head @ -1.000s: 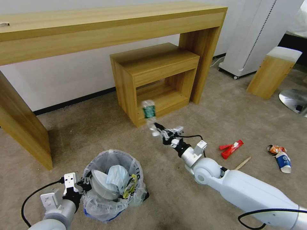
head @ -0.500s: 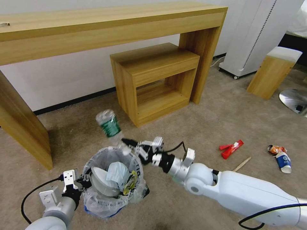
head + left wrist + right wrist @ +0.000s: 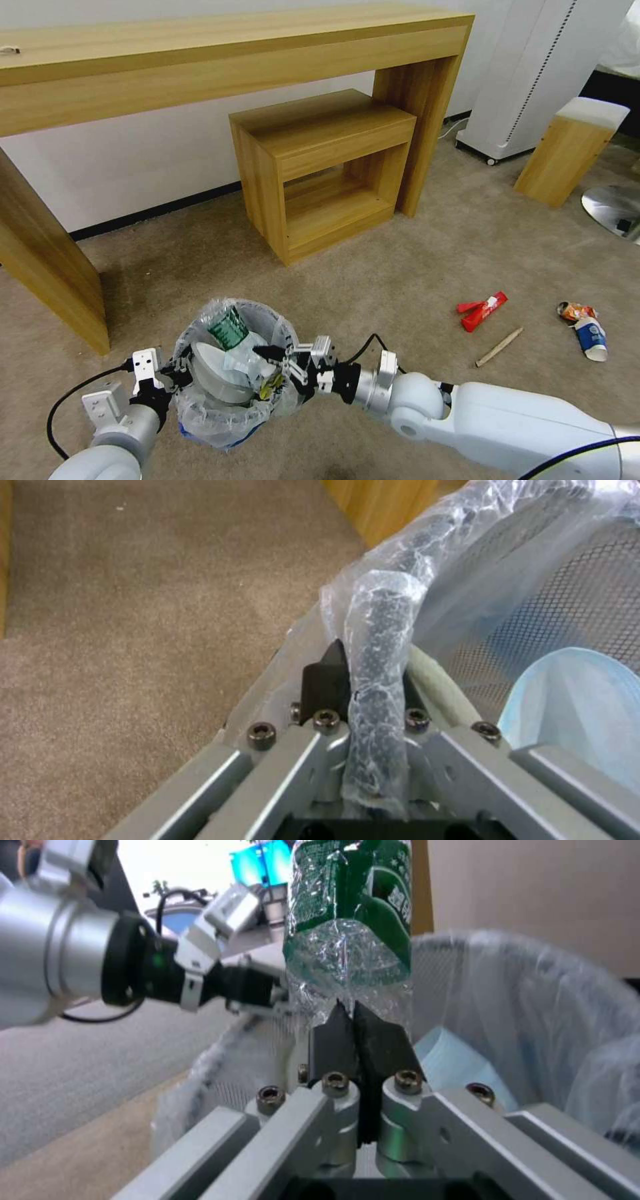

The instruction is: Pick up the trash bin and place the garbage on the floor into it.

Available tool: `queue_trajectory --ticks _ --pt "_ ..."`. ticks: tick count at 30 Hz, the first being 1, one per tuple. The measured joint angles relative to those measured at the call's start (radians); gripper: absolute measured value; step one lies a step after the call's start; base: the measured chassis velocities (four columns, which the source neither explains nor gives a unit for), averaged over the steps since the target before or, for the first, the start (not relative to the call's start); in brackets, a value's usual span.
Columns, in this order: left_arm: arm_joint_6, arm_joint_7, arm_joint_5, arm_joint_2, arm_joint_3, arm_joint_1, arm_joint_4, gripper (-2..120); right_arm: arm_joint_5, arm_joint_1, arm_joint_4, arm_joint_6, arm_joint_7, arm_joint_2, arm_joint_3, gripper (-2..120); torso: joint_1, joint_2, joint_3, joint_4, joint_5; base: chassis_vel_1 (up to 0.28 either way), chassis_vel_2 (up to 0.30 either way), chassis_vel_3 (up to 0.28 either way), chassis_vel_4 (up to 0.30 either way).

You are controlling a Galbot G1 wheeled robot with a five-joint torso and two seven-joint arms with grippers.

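Beige carpet floor (image 3: 413, 267); wooden desk (image 3: 220, 60), white wall (image 3: 153, 167).

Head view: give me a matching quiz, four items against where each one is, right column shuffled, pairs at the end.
Items:
1. green-label bottle
2. red packet
3. wooden stick
4. left gripper

Places:
A. on the carpet, just nearer the robot than the red packet
B. clamped on the rim of the trash bin
C. inside the bin's mouth, pinched by the right gripper
D. on the carpet, between the bin and the crushed cups at far right

Pairs: 1-C, 2-D, 3-A, 4-B
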Motion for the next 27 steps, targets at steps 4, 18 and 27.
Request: queue_trajectory --ticks 4,18,27 --pt "0.0 -0.001 -0.002 0.002 -0.003 0.003 -0.004 1 -0.013 -0.001 -0.016 0.0 0.009 0.007 -0.01 1 0.0 0.0 0.0 0.0 0.0 0.0 0.0 0.0 0.0" --pt "0.002 -0.003 -0.004 0.003 0.001 0.006 -0.007 1 -0.05 -0.041 -0.021 0.009 0.036 -0.002 0.04 54 0.0 0.0 0.0 -0.0001 0.0 0.0 0.0 0.0 0.0" --pt "0.002 -0.003 -0.003 0.016 -0.003 0.008 0.007 1 0.011 -0.072 0.051 -0.048 0.164 0.026 0.21 89 0.0 0.0 0.0 0.0001 0.0 0.0 0.0 0.0 0.0"
